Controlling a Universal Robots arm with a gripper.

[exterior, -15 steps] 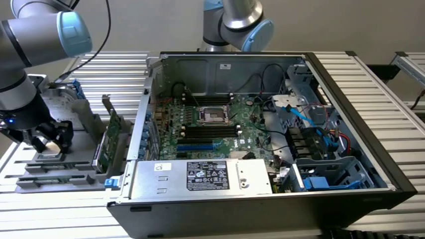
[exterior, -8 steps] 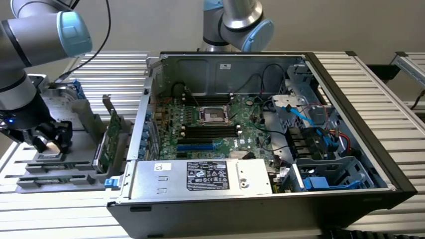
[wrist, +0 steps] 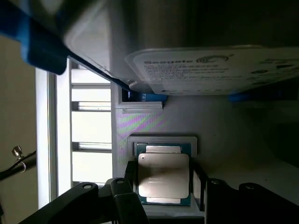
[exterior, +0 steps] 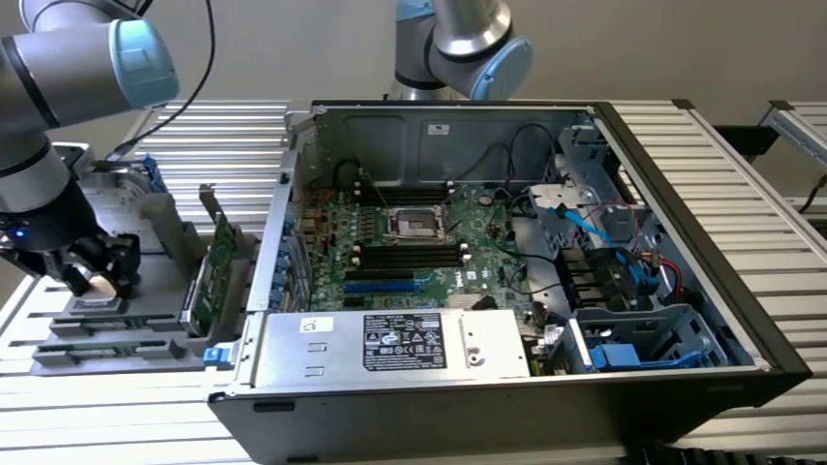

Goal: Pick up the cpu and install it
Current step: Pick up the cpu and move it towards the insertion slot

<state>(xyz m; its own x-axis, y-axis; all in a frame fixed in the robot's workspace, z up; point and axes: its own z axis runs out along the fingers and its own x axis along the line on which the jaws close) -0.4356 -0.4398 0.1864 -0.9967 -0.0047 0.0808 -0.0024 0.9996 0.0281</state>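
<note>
At the exterior view's left, the arm has its gripper (exterior: 101, 279) low over a grey holder (exterior: 116, 339) that sits on the slatted bench (exterior: 723, 194) beside the computer. The holder seems meant to keep each part in a known spot so it can be found and picked cleanly. The cpu (wrist: 163, 179) lies flat in a shallow square recess of that holder, metal top up, which leaves its side edges free to be gripped. In the wrist view the gripper is spread, with one of its fingers (wrist: 131, 184) on each of two opposite sides of the chip and close beside its edges. I cannot tell whether they touch it, and the chip looks seated in its recess, not lifted. I take this as the grasping step, with the pick-up not yet done. Near the chip a hard drive (wrist: 219, 70) with a white label stands in its own slot of the holder. A green card (exterior: 220, 266) stands on edge nearer the computer, both clear of the chip. Further right, the computer case (exterior: 427, 145) lies on its side with the cover off, so the board faces up and can be reached from above. The socket (exterior: 416, 225) is near the middle of the board, with nothing in it that I can make out. The long black memory slots (exterior: 411, 257) lie just in front of it, and the power supply (exterior: 401, 344) sits along the near edge.
</note>
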